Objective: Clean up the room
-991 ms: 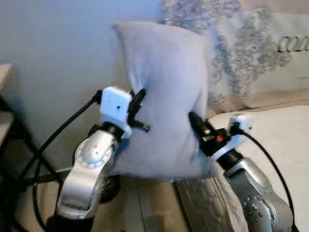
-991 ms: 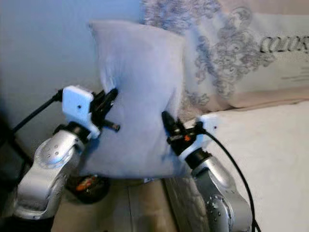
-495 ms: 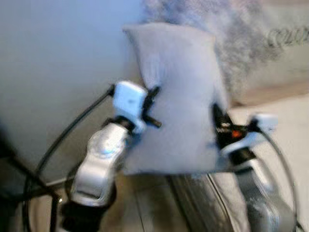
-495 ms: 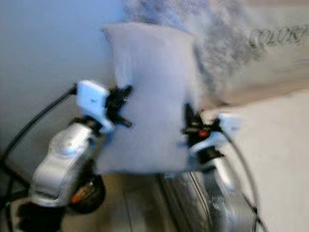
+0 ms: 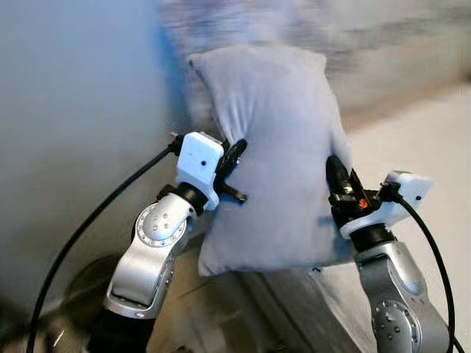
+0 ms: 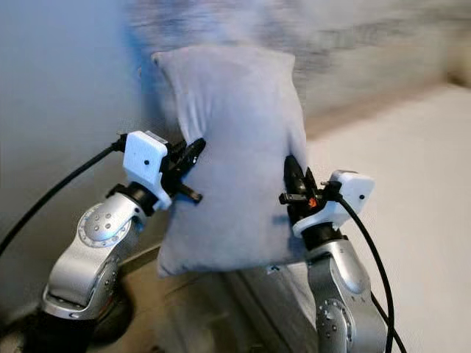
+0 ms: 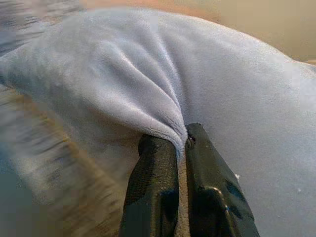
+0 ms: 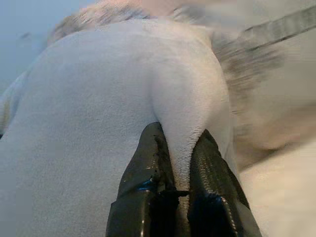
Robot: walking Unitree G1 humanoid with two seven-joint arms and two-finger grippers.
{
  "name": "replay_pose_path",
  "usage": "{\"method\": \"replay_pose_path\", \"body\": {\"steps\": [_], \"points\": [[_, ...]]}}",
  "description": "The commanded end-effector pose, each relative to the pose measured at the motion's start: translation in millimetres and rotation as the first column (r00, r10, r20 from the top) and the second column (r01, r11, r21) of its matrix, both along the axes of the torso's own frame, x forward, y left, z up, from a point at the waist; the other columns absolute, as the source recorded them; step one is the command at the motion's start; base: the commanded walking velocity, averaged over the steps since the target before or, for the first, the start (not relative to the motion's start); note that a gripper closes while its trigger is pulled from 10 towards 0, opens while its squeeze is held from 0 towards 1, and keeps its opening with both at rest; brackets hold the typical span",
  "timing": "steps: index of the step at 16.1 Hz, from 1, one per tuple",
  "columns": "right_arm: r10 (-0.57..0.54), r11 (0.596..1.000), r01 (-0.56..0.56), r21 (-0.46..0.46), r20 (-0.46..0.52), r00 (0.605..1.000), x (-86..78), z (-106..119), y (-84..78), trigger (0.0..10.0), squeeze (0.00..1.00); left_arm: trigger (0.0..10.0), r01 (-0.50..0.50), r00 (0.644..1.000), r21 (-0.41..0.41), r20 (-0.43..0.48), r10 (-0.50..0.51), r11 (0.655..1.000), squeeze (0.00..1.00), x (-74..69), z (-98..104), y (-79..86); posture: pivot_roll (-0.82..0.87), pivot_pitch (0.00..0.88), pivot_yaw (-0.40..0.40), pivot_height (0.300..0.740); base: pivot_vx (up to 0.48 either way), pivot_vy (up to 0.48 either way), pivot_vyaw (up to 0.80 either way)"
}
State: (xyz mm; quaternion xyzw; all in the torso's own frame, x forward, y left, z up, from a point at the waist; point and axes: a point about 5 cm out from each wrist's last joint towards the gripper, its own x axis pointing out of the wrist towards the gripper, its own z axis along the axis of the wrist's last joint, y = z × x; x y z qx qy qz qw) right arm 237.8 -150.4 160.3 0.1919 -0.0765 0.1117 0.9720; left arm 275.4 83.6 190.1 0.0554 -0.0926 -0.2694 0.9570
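Grey pillow [image 5: 272, 154] held upright in mid-air, in front of the robot, between both arms. It hangs clear of the floor [image 5: 213, 316] and beside the edge of the bed [image 5: 412, 140], touching neither as far as can be told.

Left gripper [image 5: 234, 158] clamped on the pillow's left edge. The left wrist view shows its two black fingers [image 7: 158, 168] pinched tight on a gathered fold of fabric, creases radiating from the bite. A fold is taken, likely because the stuffed body is too thick to span.

Right gripper [image 5: 337, 180] clamped on the right edge, a little lower than the left. In the right wrist view its fingers [image 8: 148, 163] squeeze a ridge of cloth between them.

Why two grips: one pinch would let a soft pillow droop and swing; opposite edges keep it stretched flat and steady while being carried.

Background is streaked with blur, wall [image 5: 73, 110] to the left, patterned bedding behind; the camera seems to be turning. Pillow and arms stay sharp.

Judgement: carry stage of tidying, pillow lifted and on its way to the bed. Setting it down is not yet done. Risk: fabric slipping from either pinch.
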Motion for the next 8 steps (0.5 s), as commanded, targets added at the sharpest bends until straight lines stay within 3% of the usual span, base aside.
{"method": "replay_pose_path", "body": {"steps": [1,5,6,8], "points": [[-0.008,1.0,0.008,-0.004,0.056,0.998,-0.9,9,0.5,10.0,0.0,10.0,0.007,0.999,-0.003,0.033,-0.006,1.0,0.0,-2.4,5,-1.2,-0.02,0.0,0.022,0.74,0.0,0.0,-0.8],[-0.013,1.0,0.014,-0.016,0.03,0.999,-0.3,5,1.1,10.0,0.0,10.0,-0.03,1.0,-0.004,-0.005,0.03,1.0,0.0,-1.1,-2,3.4,-0.02,0.0,0.024,0.74,0.0,0.0,-0.8],[-0.052,0.997,0.048,-0.058,-0.079,0.995,3.0,-9,-1.2,10.0,0.0,10.0,-0.1,0.994,-0.036,-0.058,0.098,0.994,0.0,1.6,-10,12.5,-0.02,0.0,0.025,0.74,0.0,0.0,-0.8],[-0.077,0.995,0.066,-0.069,-0.167,0.983,5.2,-20,-1.5,10.0,0.0,10.0,-0.162,0.98,-0.035,-0.122,0.157,0.986,0.0,2.8,-24,23.5,-0.02,0.0,0.027,0.74,0.0,0.0,-0.8]]}}
